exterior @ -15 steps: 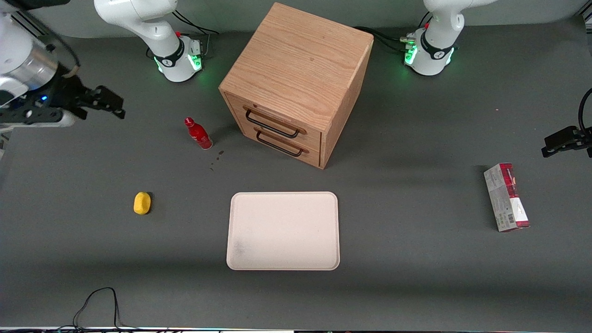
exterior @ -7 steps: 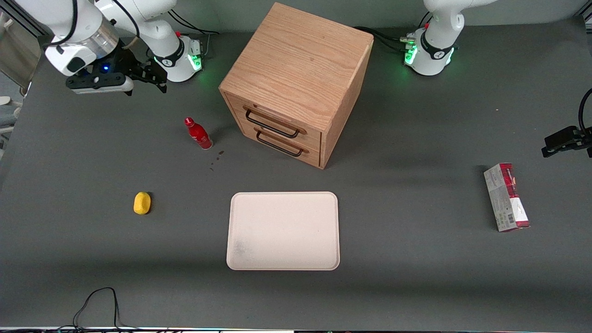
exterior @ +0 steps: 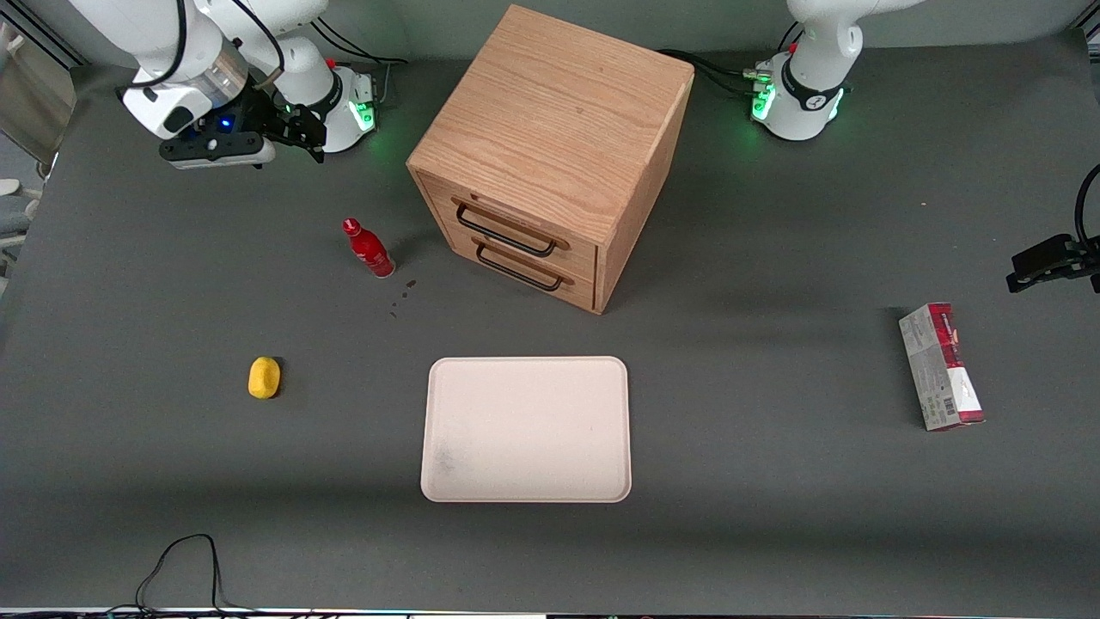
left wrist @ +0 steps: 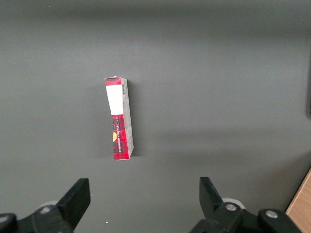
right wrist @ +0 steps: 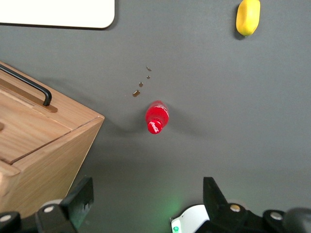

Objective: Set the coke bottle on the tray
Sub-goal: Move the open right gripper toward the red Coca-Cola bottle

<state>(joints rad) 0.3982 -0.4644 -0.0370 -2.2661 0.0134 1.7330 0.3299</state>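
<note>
The coke bottle (exterior: 369, 248), slim and all red with a red cap, stands upright on the dark table in front of the cabinet's drawers, toward the working arm's end. The right wrist view looks down on the bottle (right wrist: 157, 116) from above its cap. The pale cream-pink tray (exterior: 526, 428) lies flat nearer the front camera; one corner of the tray (right wrist: 58, 12) shows in the wrist view. My gripper (exterior: 302, 137) hangs above the table, farther from the front camera than the bottle and apart from it. The gripper (right wrist: 148, 191) is open with nothing between its fingers.
A wooden drawer cabinet (exterior: 550, 146) with two black handles stands beside the bottle. A yellow lump (exterior: 264, 377) lies nearer the camera, toward the working arm's end. A red-and-grey carton (exterior: 941, 365) lies toward the parked arm's end. Small brown spots (right wrist: 141, 85) mark the table by the bottle.
My gripper has swung in from the working arm's edge of the table toward the cabinet, ending closer to the bottle. Bottle, tray and other objects have not moved.
</note>
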